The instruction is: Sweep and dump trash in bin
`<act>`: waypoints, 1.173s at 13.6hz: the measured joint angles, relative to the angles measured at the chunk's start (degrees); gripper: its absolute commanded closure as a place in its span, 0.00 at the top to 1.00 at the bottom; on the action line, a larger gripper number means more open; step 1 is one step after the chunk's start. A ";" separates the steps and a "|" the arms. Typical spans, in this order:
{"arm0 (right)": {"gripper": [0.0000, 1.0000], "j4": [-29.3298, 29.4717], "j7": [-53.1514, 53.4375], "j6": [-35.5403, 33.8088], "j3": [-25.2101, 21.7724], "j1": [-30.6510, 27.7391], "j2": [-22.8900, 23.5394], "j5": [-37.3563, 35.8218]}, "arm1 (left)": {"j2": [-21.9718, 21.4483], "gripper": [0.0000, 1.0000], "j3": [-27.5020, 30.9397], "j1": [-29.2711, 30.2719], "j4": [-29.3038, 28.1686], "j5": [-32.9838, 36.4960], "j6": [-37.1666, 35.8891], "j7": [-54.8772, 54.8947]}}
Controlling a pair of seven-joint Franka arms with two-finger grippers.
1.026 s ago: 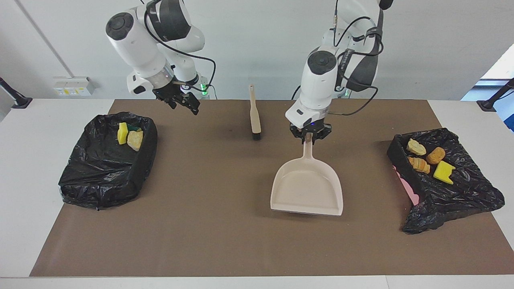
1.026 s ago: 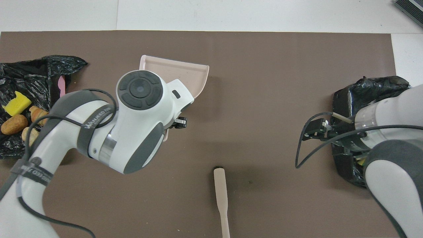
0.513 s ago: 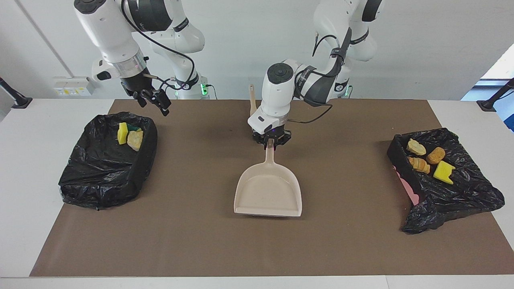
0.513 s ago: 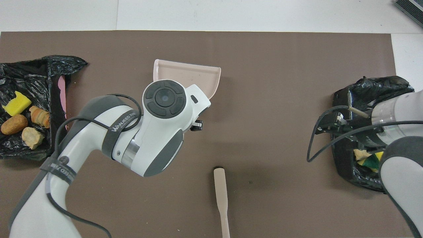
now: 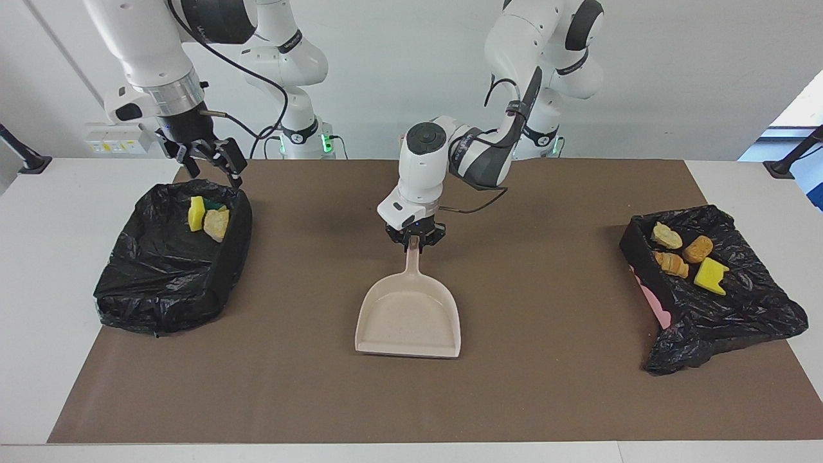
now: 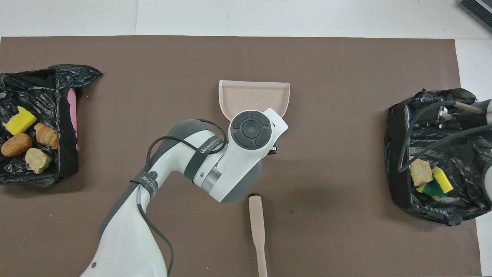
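At mid-mat, left gripper (image 5: 415,239) clamped on dustpan (image 5: 409,317) handle, pan empty and flat, probably being parked. Over bin (image 5: 168,257) rim, right gripper (image 5: 206,159) wide open, holding nothing. Trash (image 5: 208,217) in this bin and other bin (image 5: 710,286); brush (image 6: 257,231) nearer robots, untouched.

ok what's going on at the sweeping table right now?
The left gripper is shut on the handle of the dustpan, which sits empty mid-table. The right gripper is open over the bin at its end. All trash chunks are already in the two bins. The brush lies untouched, nearer the robots than the dustpan.
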 measured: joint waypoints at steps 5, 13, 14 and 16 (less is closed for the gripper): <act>1.00 2.16 -11.55 -3.61 -4.16 0.08 -0.42 -0.89 | 0.22 0.72 0.05 -0.03 -0.65 -0.20 -0.01 -0.01; 1.00 6.71 -11.56 -4.60 -5.25 1.24 2.20 -0.97 | -2.62 1.00 1.56 0.03 0.05 -0.20 -3.18 -0.02; 1.00 6.72 -11.56 -4.67 -5.25 1.24 2.20 -0.94 | -4.50 1.00 2.38 0.06 0.19 -0.20 -5.94 -0.01; 1.00 6.78 -11.56 -4.59 -5.20 1.38 2.20 -0.90 | -8.94 1.00 4.35 0.16 0.28 -0.20 -11.67 0.82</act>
